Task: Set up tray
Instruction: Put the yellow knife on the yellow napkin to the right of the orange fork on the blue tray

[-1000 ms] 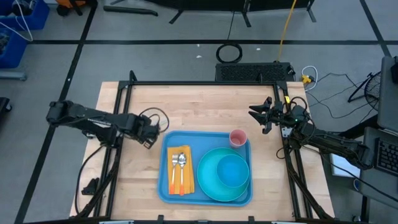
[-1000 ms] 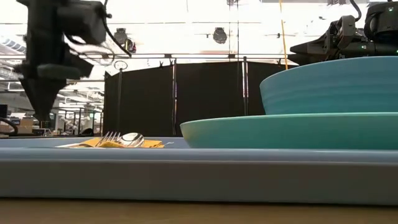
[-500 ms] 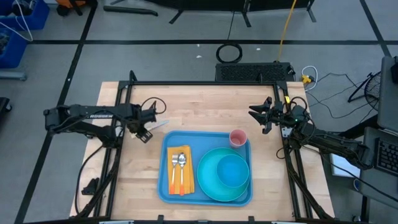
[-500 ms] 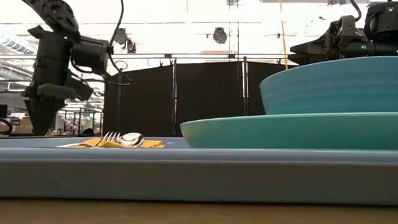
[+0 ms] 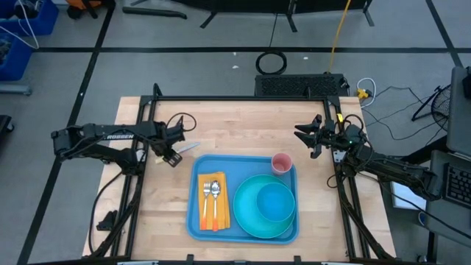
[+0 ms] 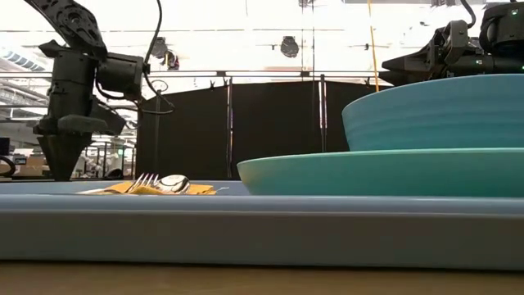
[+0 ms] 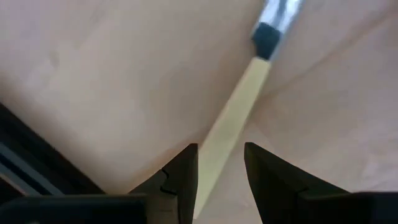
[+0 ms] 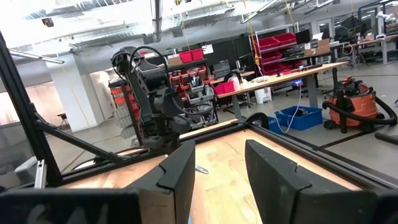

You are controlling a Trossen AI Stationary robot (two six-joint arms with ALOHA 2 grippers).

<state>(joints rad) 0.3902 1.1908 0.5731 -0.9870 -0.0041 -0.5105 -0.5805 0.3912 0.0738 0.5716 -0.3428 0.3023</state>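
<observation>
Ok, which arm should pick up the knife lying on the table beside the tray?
Left. Its open hand hovers right over the knife handle, left of the tray; the right hand waits at the table's far right edge.

Blue tray (image 5: 196,221), teal plate (image 5: 246,221), pink cup (image 5: 281,162), orange napkin (image 5: 207,216).

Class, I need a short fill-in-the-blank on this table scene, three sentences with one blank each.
1. The bowl sits on the round ____.
2. The fork and spoon lie on a folded ____ napkin.
3. The pink cup stands in a corner of the ____.

Missing words: plate; yellow; tray
</observation>
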